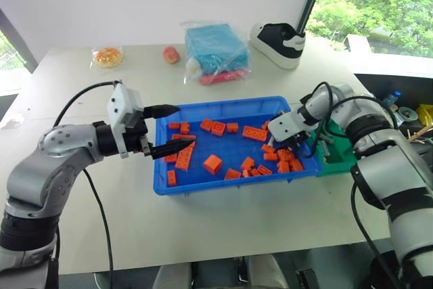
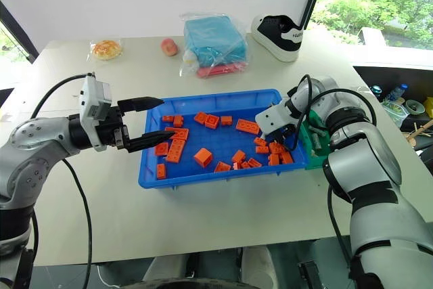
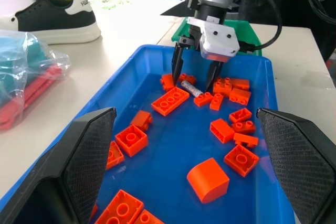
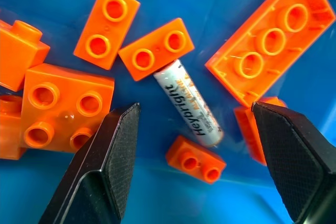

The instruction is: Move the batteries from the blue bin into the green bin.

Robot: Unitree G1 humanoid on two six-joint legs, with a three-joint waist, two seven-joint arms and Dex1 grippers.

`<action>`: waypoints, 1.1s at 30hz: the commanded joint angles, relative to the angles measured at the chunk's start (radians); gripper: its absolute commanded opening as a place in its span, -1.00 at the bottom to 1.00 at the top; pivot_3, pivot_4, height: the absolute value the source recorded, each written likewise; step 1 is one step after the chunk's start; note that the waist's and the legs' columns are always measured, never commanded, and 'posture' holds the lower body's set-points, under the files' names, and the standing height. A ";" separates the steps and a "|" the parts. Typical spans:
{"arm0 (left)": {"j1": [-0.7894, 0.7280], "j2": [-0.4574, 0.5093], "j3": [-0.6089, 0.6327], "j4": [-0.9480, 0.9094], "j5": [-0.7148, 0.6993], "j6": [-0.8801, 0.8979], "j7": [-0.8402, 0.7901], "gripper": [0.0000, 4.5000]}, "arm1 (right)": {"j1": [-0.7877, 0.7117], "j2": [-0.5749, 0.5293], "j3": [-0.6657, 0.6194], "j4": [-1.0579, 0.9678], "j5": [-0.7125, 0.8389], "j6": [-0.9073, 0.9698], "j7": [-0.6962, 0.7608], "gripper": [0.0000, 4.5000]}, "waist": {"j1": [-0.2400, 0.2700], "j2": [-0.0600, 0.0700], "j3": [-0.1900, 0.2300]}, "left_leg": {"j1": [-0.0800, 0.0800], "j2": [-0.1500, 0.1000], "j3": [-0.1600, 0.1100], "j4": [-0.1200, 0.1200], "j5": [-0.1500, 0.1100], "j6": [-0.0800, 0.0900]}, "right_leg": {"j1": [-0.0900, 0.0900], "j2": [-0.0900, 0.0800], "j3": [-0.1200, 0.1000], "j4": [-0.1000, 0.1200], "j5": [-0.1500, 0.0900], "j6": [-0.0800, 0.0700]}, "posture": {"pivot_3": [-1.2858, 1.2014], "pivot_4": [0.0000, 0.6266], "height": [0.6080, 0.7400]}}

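Bright daylight, soft shadows — sharp throughout

Light pours in from the window (image 1: pixel 379 5) at the far right; glossy bright-blue plastic tray (image 3: pixel 131 72) catches pale glare, and close black gripper fingers (image 4: pixel 105 166) sit slightly soft.

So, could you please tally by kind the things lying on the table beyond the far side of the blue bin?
Shoe: 1
Clear bag of blue and red items: 1
Round peach-coloured fruit: 1
Wrapped bun-like snack: 1
Total: 4
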State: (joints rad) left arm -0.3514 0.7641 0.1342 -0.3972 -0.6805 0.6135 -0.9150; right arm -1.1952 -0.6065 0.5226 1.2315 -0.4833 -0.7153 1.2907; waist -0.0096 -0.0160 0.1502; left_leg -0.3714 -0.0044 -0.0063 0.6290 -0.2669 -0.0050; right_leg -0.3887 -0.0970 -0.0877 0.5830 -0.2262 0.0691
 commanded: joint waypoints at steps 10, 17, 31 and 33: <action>-0.034 -0.001 0.010 0.011 0.017 -0.038 -0.013 1.00 | 0.004 0.019 -0.029 0.015 0.016 0.120 0.088 0.54 | -0.001 -0.001 -0.001 | 0.000 0.000 0.000 0.000 0.000 0.000 | 0.000 0.000 0.000 0.000 0.000 0.000 | 0.03 -0.52 0.80; -0.036 -0.006 0.006 0.015 0.022 -0.045 -0.015 1.00 | 0.006 0.027 -0.045 0.011 0.029 0.133 0.087 -0.88 | -0.001 -0.001 -0.001 | 0.000 0.000 0.000 0.000 0.000 0.000 | 0.000 0.000 0.000 0.000 0.000 0.001 | 0.03 -0.52 0.80; 0.010 -0.010 -0.005 -0.012 -0.015 -0.025 -0.042 1.00 | 0.474 -0.138 -0.537 -1.146 0.480 1.127 0.062 -0.99 | 0.031 0.002 0.001 | -0.002 0.000 -0.001 0.002 0.000 -0.001 | -0.001 -0.003 0.000 0.001 0.003 0.005 | 0.03 -0.52 0.80; 0.007 -0.009 -0.016 0.000 -0.009 -0.030 -0.059 1.00 | 0.560 -0.174 -0.606 -1.289 0.489 1.279 -0.015 -0.99 | 0.039 0.002 0.000 | -0.002 -0.001 -0.001 0.002 -0.001 -0.001 | 0.000 -0.005 -0.001 0.000 0.002 0.003 | 0.03 -0.52 0.80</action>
State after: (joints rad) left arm -0.3293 0.7509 0.1206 -0.3785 -0.6781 0.5891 -0.9587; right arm -0.6529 -0.7539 -0.0005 0.0774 -0.0209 0.4264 1.3430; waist 0.0290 -0.0142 0.1505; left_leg -0.3734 -0.0052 -0.0062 0.6313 -0.2675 -0.0055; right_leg -0.3894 -0.1020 -0.0887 0.5820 -0.2249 0.0704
